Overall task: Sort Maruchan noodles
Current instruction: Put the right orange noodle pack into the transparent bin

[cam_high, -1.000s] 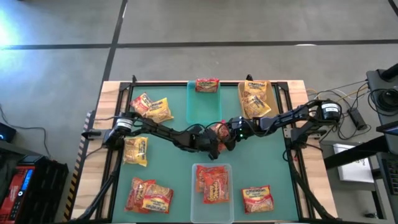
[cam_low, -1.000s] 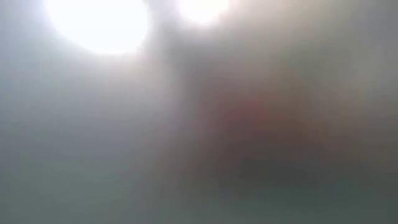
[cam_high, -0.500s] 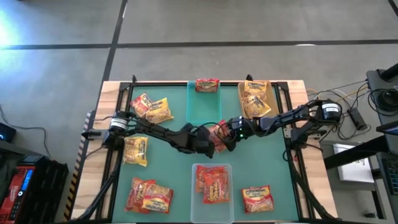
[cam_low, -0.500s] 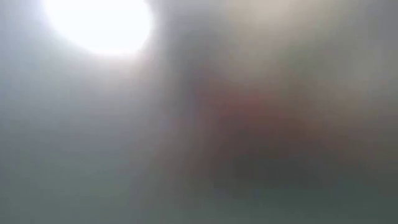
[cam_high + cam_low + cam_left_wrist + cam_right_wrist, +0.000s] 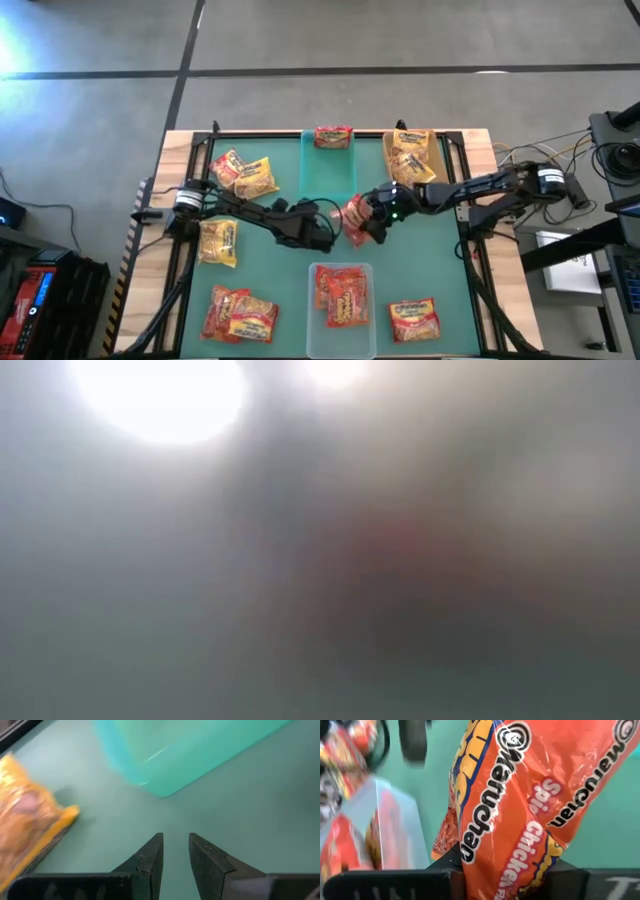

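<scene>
Mid-table, over green mat: red-orange Maruchan packet (image 5: pixel 357 215) hangs in right gripper (image 5: pixel 372 222), w/ clear bin (image 5: pixel 343 322) toward near edge.

Packet: "Spicy Chicken" label, crinkly plastic; right wrist view shows packet (image 5: pixel 520 805) filling frame, clamped at its lower end betw. the dark fingers, long axis running away from gripper.

Key relation: clear bin's wall (image 5: pixel 395 830) shows just beside held packet in right wrist view; bin already holds red-orange packets (image 5: pixel 342 290). Judged drop target lies short way from gripper toward table's near edge.

Right gripper: clenched on packet, arm reaching in from right side.

Left gripper (image 5: pixel 322 237): near packet but apart from it, on its left; fingers (image 5: pixel 150 857) empty, narrow gap betw. them, nothing gripped. Left wrist view: teal bin (image 5: pixel 190 745) ahead, yellow packet (image 5: pixel 30 820) off to side.

Nearer arm: right, since it holds the packet.

Other packets: red and yellow pair (image 5: pixel 243 173) far left; one (image 5: pixel 218 242) at left edge; pair (image 5: pixel 240 314) near left; one (image 5: pixel 412 318) near right; one (image 5: pixel 333 136) at far end of teal bin; several in tan bin (image 5: pixel 410 158).

Low view: blurred glare, no detail.
</scene>
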`<state>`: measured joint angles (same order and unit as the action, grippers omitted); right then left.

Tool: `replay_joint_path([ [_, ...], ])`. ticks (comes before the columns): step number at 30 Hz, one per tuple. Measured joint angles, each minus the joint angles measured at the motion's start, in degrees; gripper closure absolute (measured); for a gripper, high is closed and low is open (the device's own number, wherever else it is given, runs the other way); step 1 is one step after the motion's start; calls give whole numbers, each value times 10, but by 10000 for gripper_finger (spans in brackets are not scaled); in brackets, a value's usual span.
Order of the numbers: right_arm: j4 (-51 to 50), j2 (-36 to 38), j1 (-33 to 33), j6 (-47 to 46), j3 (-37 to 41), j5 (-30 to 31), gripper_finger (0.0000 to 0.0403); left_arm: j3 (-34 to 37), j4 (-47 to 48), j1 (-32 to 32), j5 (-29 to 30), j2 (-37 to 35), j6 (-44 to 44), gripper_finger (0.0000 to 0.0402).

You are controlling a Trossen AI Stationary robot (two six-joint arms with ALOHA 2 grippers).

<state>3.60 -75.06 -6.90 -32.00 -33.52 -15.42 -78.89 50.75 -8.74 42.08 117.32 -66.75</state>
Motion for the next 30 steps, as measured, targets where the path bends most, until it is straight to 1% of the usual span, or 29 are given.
replay_joint_path([
  [3,-68,27,4,19,-11,-21,329,0,36,-7,5,0,-48,326],
  [5,-96,45,10,23,-17,-32,329,0,46,-14,8,0,-67,326],
  [8,-116,76,25,23,-27,-36,329,3,48,-20,9,0,-79,326],
  [11,-138,104,45,20,-42,-56,329,6,53,-22,9,2,-89,326],
  [15,-123,120,103,-7,-53,-52,329,6,57,-21,9,6,-98,326],
  [19,-73,102,190,-31,-55,-25,329,6,59,-21,9,6,-87,326],
  [21,-33,89,232,-42,-57,-20,329,7,61,-21,9,5,-78,326],
  [23,-2,73,270,-46,-63,-2,329,7,63,-21,9,4,-75,326],
  [26,30,47,318,-44,-79,36,329,7,64,-20,10,4,-74,326],
  [30,38,-3,365,-28,-107,86,329,6,73,-19,10,4,-73,326],
])
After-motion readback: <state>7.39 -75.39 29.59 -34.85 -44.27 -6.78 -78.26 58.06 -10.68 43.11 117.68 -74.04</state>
